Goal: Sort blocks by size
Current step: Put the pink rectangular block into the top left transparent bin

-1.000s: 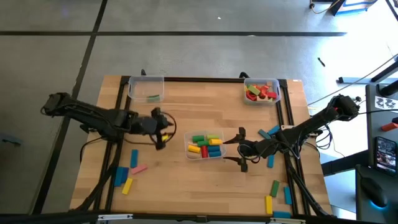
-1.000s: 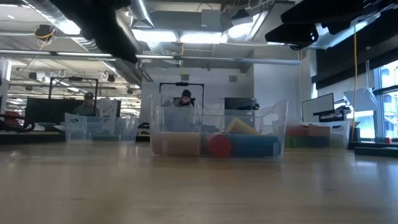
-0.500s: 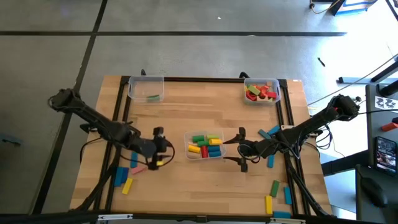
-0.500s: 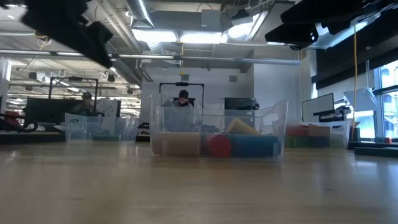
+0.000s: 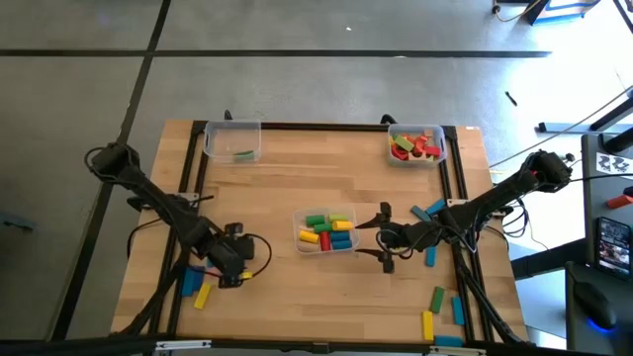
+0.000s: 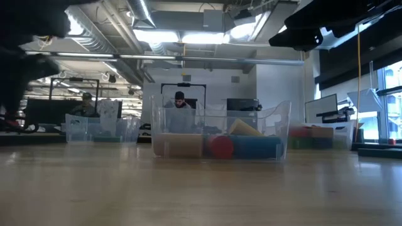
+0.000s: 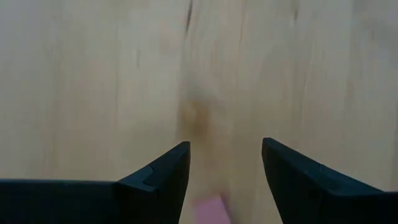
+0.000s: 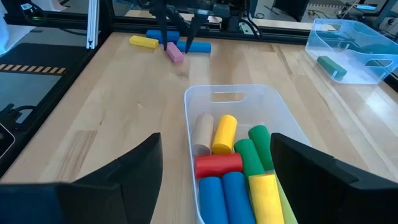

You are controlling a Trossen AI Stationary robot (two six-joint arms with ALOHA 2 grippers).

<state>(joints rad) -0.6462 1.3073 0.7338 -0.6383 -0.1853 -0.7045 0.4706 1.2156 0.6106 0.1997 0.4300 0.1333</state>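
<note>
- Left tool [image 5: 240,274] has moved from near the clear plastic centre bin [image 5: 326,231] down to the loose blocks at your front-left of the wooden surface [image 5: 297,178]. Probably next pick starts now.
- Its jaws stand partly open, nothing held. The small pink wooden block [image 7: 209,208] lies just ahead, btw the two fingers, not touched yet.
- Yellow bar [image 5: 203,295] and blue bar [image 5: 190,282] lie just beside.
- Right tool [image 5: 384,237] waits open and empty beside centre bin, no change.

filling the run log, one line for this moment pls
left gripper: open, above pink block | right gripper: open, beside centre bin
</note>
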